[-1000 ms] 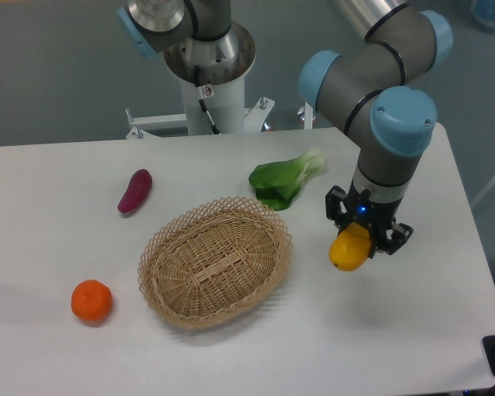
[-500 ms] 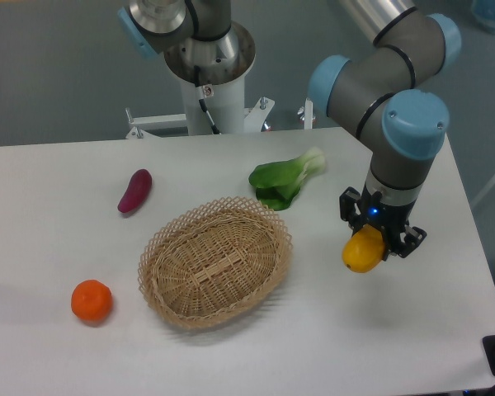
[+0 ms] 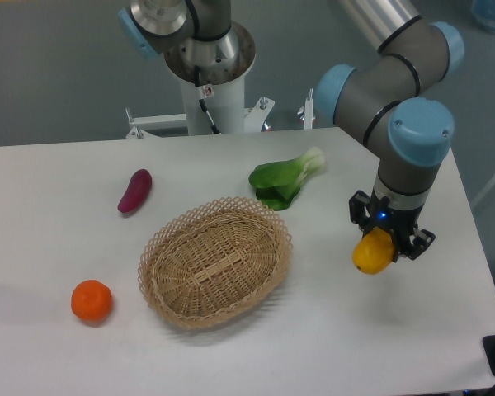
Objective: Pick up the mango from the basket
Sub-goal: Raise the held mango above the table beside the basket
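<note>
From the fixed camera, the gripper [image 3: 381, 250] has its jaws closed around the mango [image 3: 372, 252], holding it above the table [image 3: 58, 214], well to the right of the basket [image 3: 215, 261]. The basket's inside shows nothing but weave, so the pick looks essentially done.

The main risk from here is the fruit slipping. Its skin is smooth and rounded, and most of it hangs below and left of the fingers, so a quick swing or jolt of the arm could let it rotate or drop onto the table, where it might roll toward the right edge. Whether the fingers grip it at its widest part cannot be told.

Around the basket: a leafy green vegetable [image 3: 284, 181] lies just behind its far-right rim, a purple sweet potato [image 3: 134, 190] sits beyond its far-left side, and an orange tangerine [image 3: 91, 300] rests off its near-left. Nothing stands between the held mango and the open table beneath it.
</note>
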